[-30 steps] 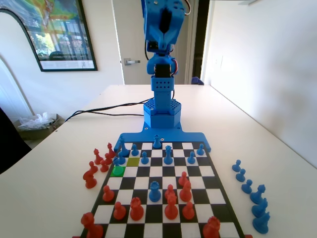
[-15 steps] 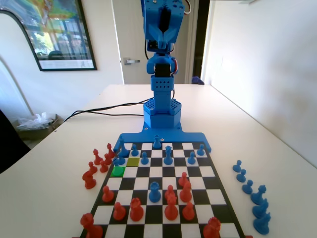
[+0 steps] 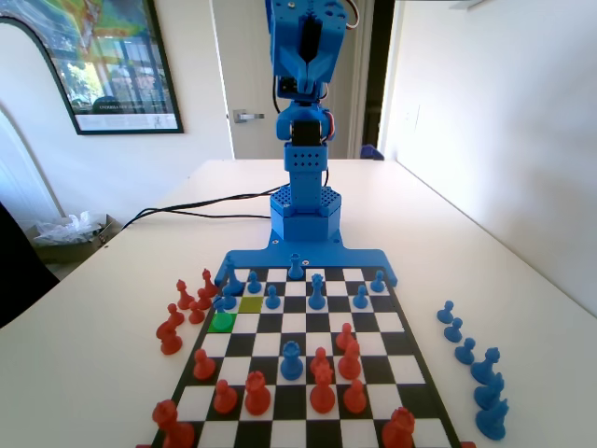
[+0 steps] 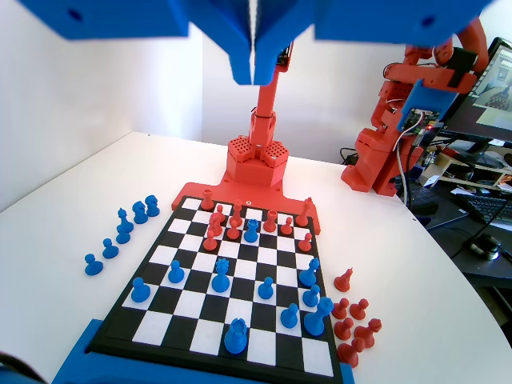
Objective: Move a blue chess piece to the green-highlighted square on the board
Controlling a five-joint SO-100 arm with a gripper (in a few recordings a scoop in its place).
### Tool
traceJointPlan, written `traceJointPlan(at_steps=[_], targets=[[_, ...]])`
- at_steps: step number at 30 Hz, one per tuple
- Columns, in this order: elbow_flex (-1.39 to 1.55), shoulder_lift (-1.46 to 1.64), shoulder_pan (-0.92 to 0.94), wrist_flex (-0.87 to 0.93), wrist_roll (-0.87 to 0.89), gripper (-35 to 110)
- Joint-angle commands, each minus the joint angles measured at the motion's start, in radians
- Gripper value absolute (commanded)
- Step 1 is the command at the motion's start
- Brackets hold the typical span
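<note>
1. Green-highlighted square (image 3: 222, 322) sits on the left side of the board in the fixed view, with a yellow-green square (image 3: 250, 304) just beside it, one row nearer the arm. A blue piece stands on the green one.
2. Another blue piece (image 3: 229, 297) stands just beyond the green square, toward the arm; in the wrist view that cluster shows at the board's right edge (image 4: 318, 314).
3. More blue pawns (image 3: 272, 297) line the rows by the arm's base; red pieces (image 3: 323, 390) crowd the near end. Captured blue pieces (image 3: 485, 369) rest on the bench (image 3: 522, 280), right of the board.
4. Fingers (image 4: 253, 76) are pressed together, no gap, nothing between them.
5. Arm (image 3: 303, 56) is raised high over its base, wrist looking down along the board (image 4: 240, 276).
6. Step, my guess: hovering, no piece gripped, green square occupied. A grasp would need the fingers spread and lowered over a piece.
</note>
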Motion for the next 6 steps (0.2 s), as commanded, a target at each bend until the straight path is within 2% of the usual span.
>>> traceJointPlan(at_steps=[1, 6], targets=[[0.003, 0.020, 0.003, -0.017, -0.006, 4], [0.003, 0.020, 0.003, -0.017, -0.006, 4]])
